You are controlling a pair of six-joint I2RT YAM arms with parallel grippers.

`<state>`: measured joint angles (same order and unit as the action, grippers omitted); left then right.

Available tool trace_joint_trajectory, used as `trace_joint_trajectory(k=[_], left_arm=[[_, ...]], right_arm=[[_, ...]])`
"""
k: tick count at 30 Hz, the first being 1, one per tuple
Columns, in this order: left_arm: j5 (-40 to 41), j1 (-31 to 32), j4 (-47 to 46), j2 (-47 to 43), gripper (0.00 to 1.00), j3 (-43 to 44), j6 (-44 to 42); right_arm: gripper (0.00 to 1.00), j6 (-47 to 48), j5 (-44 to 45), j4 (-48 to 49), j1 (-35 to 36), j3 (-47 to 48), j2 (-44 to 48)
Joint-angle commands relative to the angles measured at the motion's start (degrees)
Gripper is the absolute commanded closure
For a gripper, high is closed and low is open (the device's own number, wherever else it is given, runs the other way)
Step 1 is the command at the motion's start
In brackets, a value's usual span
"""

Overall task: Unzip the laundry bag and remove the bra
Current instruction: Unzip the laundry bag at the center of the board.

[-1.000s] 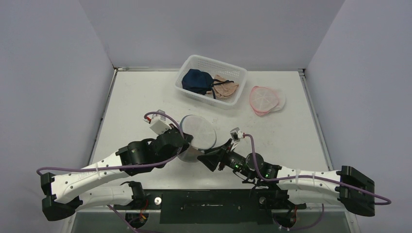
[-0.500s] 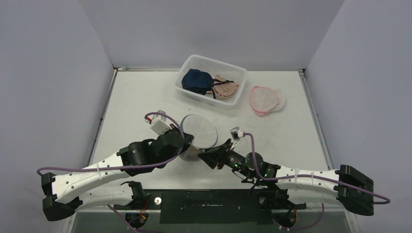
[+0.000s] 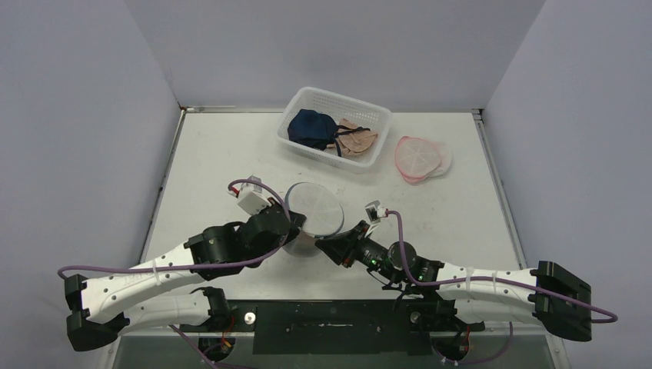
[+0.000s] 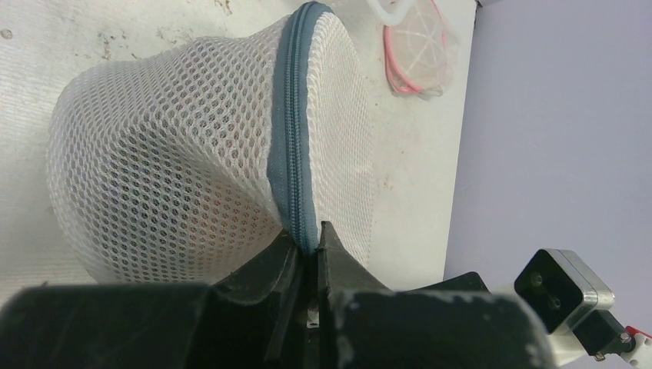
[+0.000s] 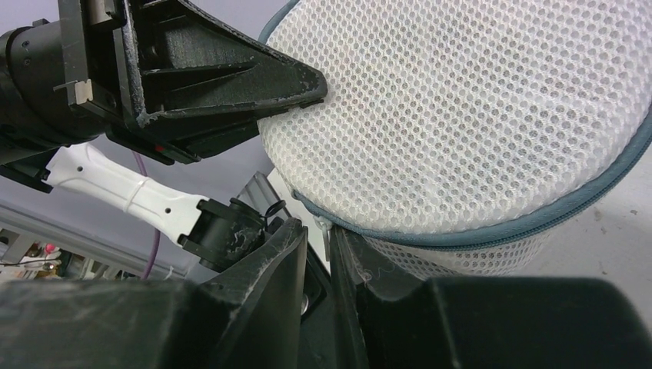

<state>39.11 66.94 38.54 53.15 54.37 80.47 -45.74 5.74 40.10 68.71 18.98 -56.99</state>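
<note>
The laundry bag (image 3: 315, 209) is a white mesh drum with a grey-blue zipper (image 4: 291, 138) and stands in the middle of the table, also visible in the left wrist view (image 4: 177, 154) and right wrist view (image 5: 477, 115). My left gripper (image 4: 307, 244) is shut on the zipper seam at the bag's near-left side (image 3: 295, 233). My right gripper (image 5: 317, 229) reaches in from the right (image 3: 329, 246). Its jaws stand a narrow gap apart around the small white zipper pull (image 5: 327, 231), which rests against one finger. The bra is inside the bag, showing only as a faint pinkish tint (image 4: 219, 207).
At the back, a white basket (image 3: 309, 98) holds a dark blue garment (image 3: 310, 127) and a beige one (image 3: 356, 141). A pink-rimmed round mesh piece (image 3: 419, 157) lies to its right. The left arm's finger (image 5: 231, 69) crosses the right wrist view beside the bag.
My right gripper has stayed beside the bag and its jaws have narrowed around the zipper pull. The left gripper keeps its hold and the bag has barely shifted.
</note>
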Motion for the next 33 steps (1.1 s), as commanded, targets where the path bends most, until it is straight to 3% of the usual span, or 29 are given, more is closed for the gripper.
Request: trace_joint_trajectory(k=[1, 6, 13, 24, 29, 33], left_arm=[[0.7, -0.2, -3.7, -1.3, 1.0, 0.1, 0.2], [0.6, -0.2, -4.0, -1.4, 1.0, -0.1, 0.1], [0.4, -0.2, -4.4, -2.0, 1.0, -0.7, -0.1], [-1.8, -0.3, -7.5, -3.3, 1.0, -4.1, -1.1], [-9.9, -1.6, -20.3, -3.3, 1.0, -9.6, -9.3], [-24.1, -8.1, -36.0, -1.5, 1.0, -16.7, -16.4]], right_arm=[[0.82, -0.1, 1.4, 2.9, 0.3, 1.8, 1.0], [0.95, -0.5, 1.7, 2.6, 0.3, 1.7, 0.9], [0.95, -0.5, 2.9, -1.3, 0.3, 2.2, 0.9], [0.95, -0.3, 13.3, -20.9, 0.4, 0.1, 10.6], [0.95, 4.2, 15.0, -28.2, 2.6, -0.1, 16.7], [0.95, 6.3, 20.7, -36.7, 7.1, 0.5, 21.2]])
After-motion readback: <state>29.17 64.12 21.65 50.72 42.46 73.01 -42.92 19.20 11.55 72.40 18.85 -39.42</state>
